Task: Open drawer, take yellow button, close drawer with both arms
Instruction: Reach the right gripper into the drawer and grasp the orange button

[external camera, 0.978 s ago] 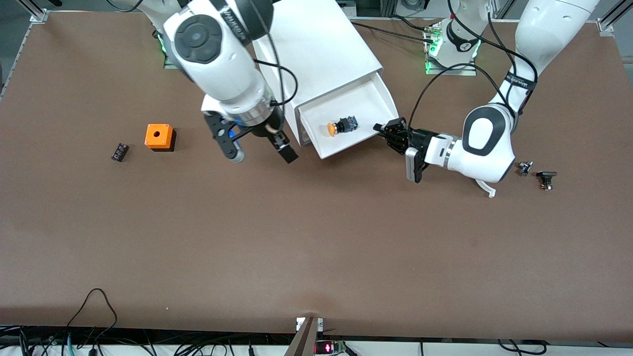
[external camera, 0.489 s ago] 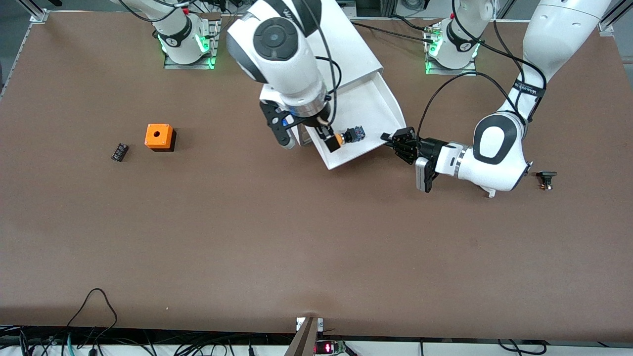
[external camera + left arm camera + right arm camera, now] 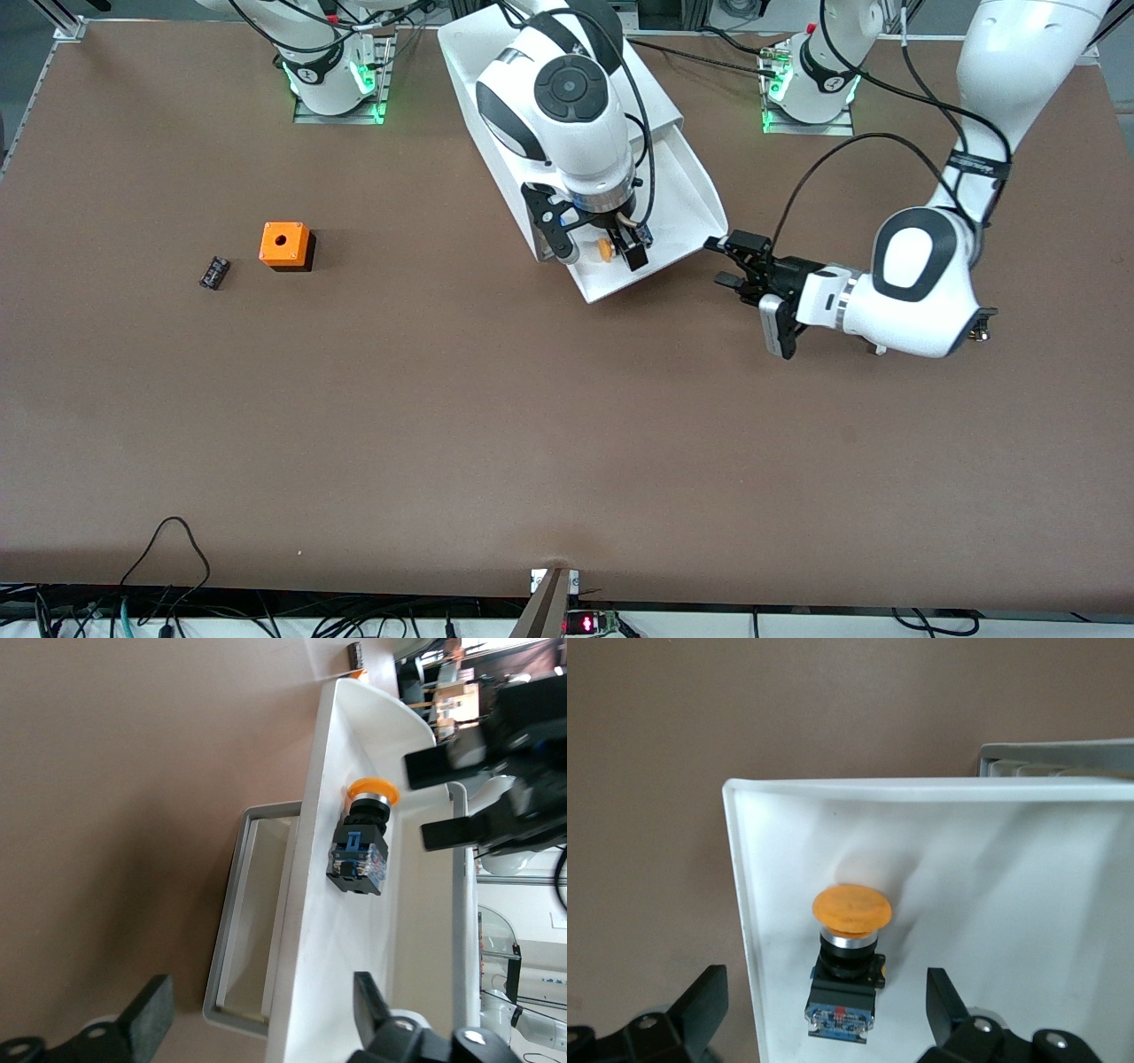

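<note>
R gripper [image 3: 595,252] open over button [image 3: 606,249] | L gripper [image 3: 733,261] open beside drawer [image 3: 687,190]

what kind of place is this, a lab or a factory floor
Probably a robotics lab bench: two arms bolted to a brown table, a white cabinet's drawer holding one button, and loose cables along the table's edge.

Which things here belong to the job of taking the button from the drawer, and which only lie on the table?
Belong to the job:
- drawer, pulled open
- button, lying in the drawer
- right gripper, open over the button
- left gripper, open beside the drawer

Just lying about:
- orange cube
- small black part
</note>
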Controlling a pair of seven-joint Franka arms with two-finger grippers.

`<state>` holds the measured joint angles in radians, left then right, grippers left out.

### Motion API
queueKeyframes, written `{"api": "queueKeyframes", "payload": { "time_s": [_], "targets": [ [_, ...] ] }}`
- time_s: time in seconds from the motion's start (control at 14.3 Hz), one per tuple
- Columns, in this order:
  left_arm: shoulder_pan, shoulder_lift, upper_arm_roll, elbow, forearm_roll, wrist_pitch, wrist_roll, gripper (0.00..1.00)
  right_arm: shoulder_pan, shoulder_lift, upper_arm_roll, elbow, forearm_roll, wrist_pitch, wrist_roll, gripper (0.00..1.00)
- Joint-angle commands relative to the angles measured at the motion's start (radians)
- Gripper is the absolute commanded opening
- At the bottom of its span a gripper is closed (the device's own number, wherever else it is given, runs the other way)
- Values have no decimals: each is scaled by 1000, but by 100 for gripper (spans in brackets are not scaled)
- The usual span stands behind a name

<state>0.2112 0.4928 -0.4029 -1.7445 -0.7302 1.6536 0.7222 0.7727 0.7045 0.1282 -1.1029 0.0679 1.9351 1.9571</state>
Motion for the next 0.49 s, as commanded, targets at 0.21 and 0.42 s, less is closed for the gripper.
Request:
{"api": "queueKeyframes", "payload": {
  "time_s": [0.21, 0.42],
  "targets": [
    [-4, 12, -5, 293, 297, -207, -335, 100, 43, 66, -16, 45, -34, 38, 60, 91],
    [-29, 12, -16, 408, 486, -267, -443, 100, 46, 66, -15, 44, -36, 31, 54, 40]
  ]
}}
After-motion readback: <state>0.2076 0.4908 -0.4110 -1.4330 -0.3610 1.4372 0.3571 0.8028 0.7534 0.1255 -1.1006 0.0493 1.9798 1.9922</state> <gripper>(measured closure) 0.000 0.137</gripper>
